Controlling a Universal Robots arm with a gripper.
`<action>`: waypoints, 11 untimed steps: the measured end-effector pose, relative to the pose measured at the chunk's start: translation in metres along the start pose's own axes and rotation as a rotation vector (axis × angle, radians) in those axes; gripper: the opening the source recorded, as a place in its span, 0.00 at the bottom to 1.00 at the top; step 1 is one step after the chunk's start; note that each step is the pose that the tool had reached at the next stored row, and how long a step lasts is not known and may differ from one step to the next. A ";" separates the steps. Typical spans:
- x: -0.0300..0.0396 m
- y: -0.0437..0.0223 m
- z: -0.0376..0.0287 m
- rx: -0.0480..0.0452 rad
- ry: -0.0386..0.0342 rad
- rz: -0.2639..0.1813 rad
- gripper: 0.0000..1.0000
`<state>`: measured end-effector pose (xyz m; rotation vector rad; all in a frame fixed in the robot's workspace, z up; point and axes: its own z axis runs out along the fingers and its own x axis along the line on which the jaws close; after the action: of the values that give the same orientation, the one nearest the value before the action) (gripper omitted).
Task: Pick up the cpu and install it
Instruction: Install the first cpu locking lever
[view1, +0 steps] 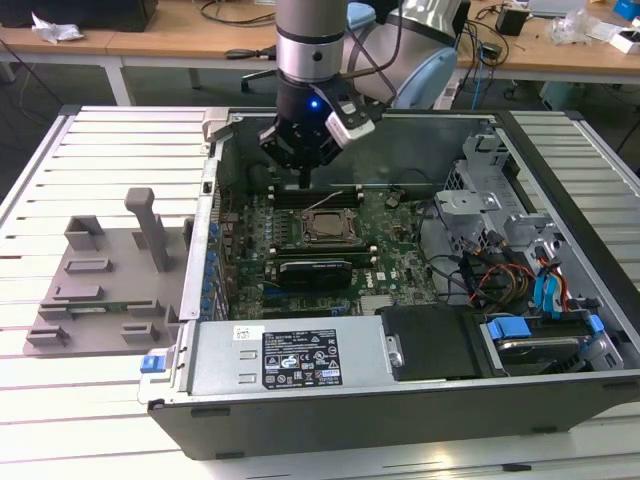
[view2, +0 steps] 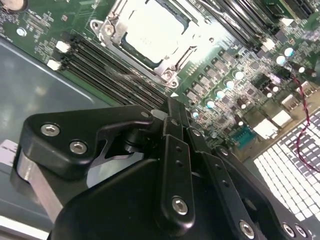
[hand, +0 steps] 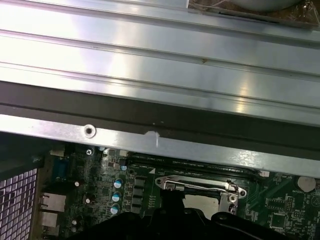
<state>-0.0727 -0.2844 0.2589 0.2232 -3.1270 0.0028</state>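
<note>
1. The arm (view1: 310, 40) hangs over the open computer case (view1: 560, 170). Its jaws are pressed together with nothing between them, and their tips point down above the green motherboard (view1: 400, 255).
2. The cpu (view1: 325, 228) lies flat inside the socket frame (view1: 302, 232), silver top up. In the exterior view it sits at about 5 o'clock from the jaws' tips, near them but not touching.
3. In the second wrist view the cpu (view2: 150, 30) shines bright within the metal frame (view2: 167, 75), beyond the closed fingertips (view2: 172, 107). Rows of black memory slots (view2: 100, 60) lie between the two.
4. In the first wrist view a strip of the cpu (hand: 202, 201) shows past the dark body of the jaws, with the case's grey wall (hand: 160, 145) beyond it.
5. In the exterior view a long black card (view1: 315, 270) sits at 6 o'clock from the socket, just beside it.
6. A grey fixture (view1: 100, 280) rests on the slatted counter (view1: 100, 140), at 9 o'clock from the case.
</note>
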 end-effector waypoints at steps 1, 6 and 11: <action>-0.0015 -0.0002 0.0003 0.0000 0.0003 0.000 0.11; -0.0088 -0.0013 0.0014 -0.0002 0.0014 0.000 0.11; -0.0157 -0.0023 0.0024 -0.0003 0.0023 0.000 0.11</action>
<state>-0.0569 -0.2844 0.2564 0.2232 -3.1247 0.0025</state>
